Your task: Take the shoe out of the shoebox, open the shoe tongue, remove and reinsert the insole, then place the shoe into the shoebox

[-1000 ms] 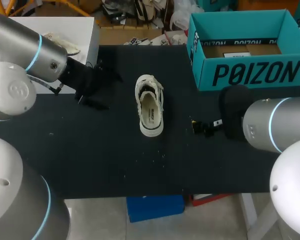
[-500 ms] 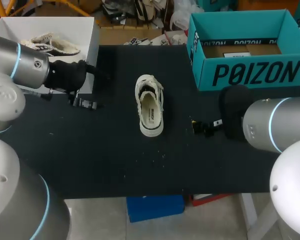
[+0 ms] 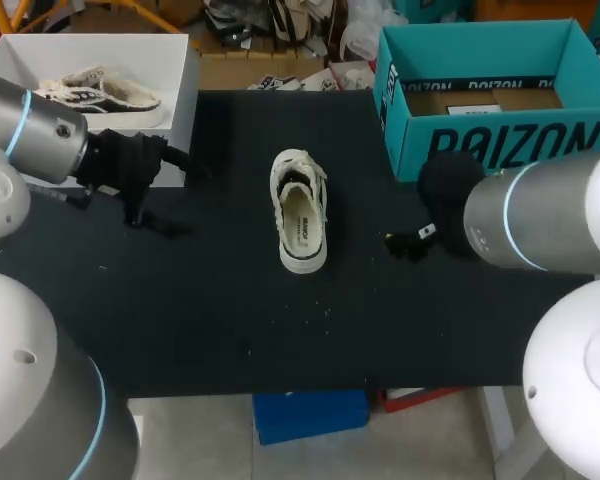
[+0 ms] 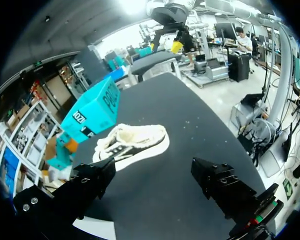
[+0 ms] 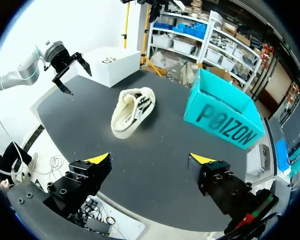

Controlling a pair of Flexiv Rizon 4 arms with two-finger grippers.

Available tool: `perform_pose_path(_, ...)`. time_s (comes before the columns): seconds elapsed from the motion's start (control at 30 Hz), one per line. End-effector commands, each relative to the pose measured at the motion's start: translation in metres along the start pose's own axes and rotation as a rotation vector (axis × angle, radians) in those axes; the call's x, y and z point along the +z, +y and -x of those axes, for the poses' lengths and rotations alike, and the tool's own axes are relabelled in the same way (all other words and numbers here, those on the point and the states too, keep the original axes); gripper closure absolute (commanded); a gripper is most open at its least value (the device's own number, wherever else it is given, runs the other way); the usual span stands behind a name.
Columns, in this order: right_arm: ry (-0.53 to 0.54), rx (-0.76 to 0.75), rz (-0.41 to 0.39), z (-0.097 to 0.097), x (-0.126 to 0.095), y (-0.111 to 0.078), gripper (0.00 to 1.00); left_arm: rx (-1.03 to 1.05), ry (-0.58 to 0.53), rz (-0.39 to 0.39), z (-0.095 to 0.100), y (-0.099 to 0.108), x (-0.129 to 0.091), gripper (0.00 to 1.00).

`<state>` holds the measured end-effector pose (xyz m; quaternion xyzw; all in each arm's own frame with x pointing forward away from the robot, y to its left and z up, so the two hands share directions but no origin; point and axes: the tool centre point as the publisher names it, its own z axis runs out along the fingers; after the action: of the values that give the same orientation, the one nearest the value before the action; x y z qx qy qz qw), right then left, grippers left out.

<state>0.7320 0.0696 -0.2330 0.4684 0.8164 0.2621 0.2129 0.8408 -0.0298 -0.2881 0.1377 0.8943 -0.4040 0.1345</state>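
A cream low shoe (image 3: 300,212) stands upright on the black table, toe pointing to the far edge, its insole showing inside. The teal shoebox (image 3: 540,145) sits open at the back right. My left gripper (image 3: 163,192) hangs open to the shoe's left, well apart from it. My right gripper (image 3: 410,243) is open to the shoe's right, in front of the box. In the left wrist view the shoe (image 4: 132,142) lies ahead of the open gripper (image 4: 152,177), the shoebox (image 4: 92,112) behind it. In the right wrist view the shoe (image 5: 132,111) and shoebox (image 5: 225,115) lie ahead of the open gripper (image 5: 151,160).
A white box (image 3: 185,90) at the back left corner holds another cream shoe (image 3: 100,88). In the right wrist view my left gripper (image 5: 70,67) hangs in front of that white box (image 5: 110,62). Small crumbs dot the table near the shoe's heel.
My left gripper has drawn back to the left, away from the shoe, and turned. My right arm has shifted a little left and toward the shoebox, covering part of its front wall.
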Motion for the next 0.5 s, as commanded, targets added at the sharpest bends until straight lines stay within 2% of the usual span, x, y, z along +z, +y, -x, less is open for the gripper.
perform_pose_path(0.03, -0.025, -0.033, -0.094, -0.012, 0.022, 0.024, 0.00, 0.000, 0.002, 0.002, 0.001, 0.000, 0.000, 0.00)
perform_pose_path(0.13, -0.019, -0.047, -0.128, -0.019, 0.037, 0.033, 0.00, 0.000, 0.002, 0.002, 0.001, 0.000, 0.000, 0.00)
perform_pose_path(0.37, -0.008, -0.096, -0.222, -0.036, 0.090, 0.062, 0.00, 0.000, 0.002, 0.002, 0.001, 0.000, 0.000, 0.00)
perform_pose_path(0.5, -0.008, -0.096, -0.222, -0.036, 0.090, 0.062, 0.00, 0.000, 0.002, 0.002, 0.001, 0.000, 0.000, 0.00)
